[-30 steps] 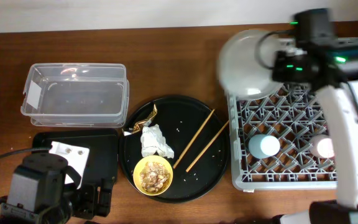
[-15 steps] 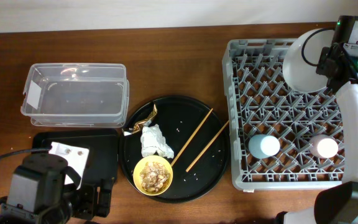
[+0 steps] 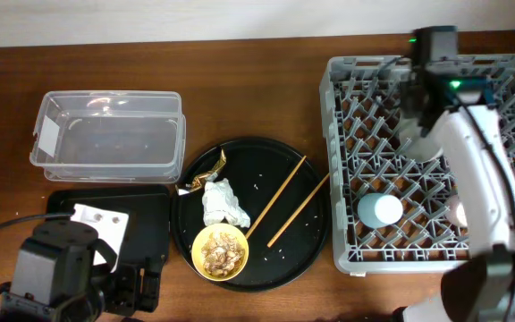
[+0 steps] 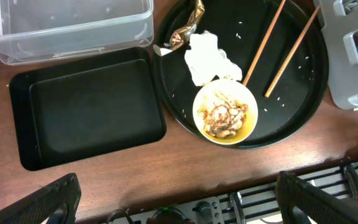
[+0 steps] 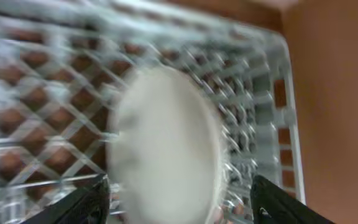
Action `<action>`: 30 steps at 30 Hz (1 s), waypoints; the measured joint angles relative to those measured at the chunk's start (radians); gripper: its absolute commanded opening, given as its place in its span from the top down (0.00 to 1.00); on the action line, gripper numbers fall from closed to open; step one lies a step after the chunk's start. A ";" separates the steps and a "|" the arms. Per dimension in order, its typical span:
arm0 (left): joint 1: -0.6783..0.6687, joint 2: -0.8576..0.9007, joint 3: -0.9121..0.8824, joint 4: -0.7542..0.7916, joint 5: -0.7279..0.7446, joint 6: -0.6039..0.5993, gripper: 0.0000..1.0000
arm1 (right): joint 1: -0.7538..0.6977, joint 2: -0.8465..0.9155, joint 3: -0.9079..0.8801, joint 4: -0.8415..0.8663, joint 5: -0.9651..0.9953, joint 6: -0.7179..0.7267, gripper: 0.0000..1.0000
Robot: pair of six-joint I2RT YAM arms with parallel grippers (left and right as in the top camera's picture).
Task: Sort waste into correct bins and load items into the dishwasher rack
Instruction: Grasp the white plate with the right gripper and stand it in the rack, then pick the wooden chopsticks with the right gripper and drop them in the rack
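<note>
My right gripper (image 5: pixel 182 202) hangs over the far part of the grey dishwasher rack (image 3: pixel 347 179), jaws spread wide. The pale plate (image 5: pixel 166 143) stands on edge among the pegs between them, blurred; a gap shows on its right side. A light-blue cup (image 3: pixel 379 210) sits in the rack's near part. On the round black tray (image 3: pixel 293 170) lie two chopsticks (image 3: pixel 280 201), crumpled tissue (image 3: pixel 222 202), a gold wrapper (image 3: pixel 206 172) and a yellow bowl (image 3: pixel 220 251) of food scraps. My left gripper (image 4: pixel 179 199) is open and holds nothing, by the table's front edge.
A clear tub (image 3: pixel 107 132) with a white label stands at the back left. The flat black rectangular tray (image 3: pixel 150 224) lies in front of it, beside the round tray. My right arm's white link (image 3: pixel 477 170) crosses the rack and hides part of it.
The right arm swung the plate from the rack's far left corner across to the right, then back to the middle. Its jaws have opened. The left arm has not moved.
</note>
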 measured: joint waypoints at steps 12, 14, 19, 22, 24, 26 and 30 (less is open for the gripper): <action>0.000 -0.001 0.000 0.000 0.000 0.000 0.00 | 0.516 0.072 -0.299 -0.050 -0.590 0.769 0.44; 0.000 -0.001 0.000 0.000 0.000 0.000 0.00 | 0.516 0.185 -0.303 0.024 -0.583 0.819 0.57; 0.000 -0.001 0.000 -0.001 0.000 0.000 0.00 | 0.513 0.326 -0.299 0.084 -0.588 0.844 0.89; 0.000 -0.001 0.000 0.000 0.000 0.000 0.00 | 0.504 0.322 -0.299 0.089 -0.593 0.850 0.96; 0.000 -0.001 0.000 0.000 0.000 0.000 0.00 | 0.492 0.283 -0.299 0.083 -0.602 0.817 0.96; 0.000 -0.001 0.000 0.000 0.000 0.000 0.00 | 0.461 0.127 -0.295 0.064 -0.597 0.758 0.96; 0.000 -0.001 0.000 0.000 0.000 0.000 0.00 | 0.180 -0.163 -0.264 0.111 -0.504 0.457 0.96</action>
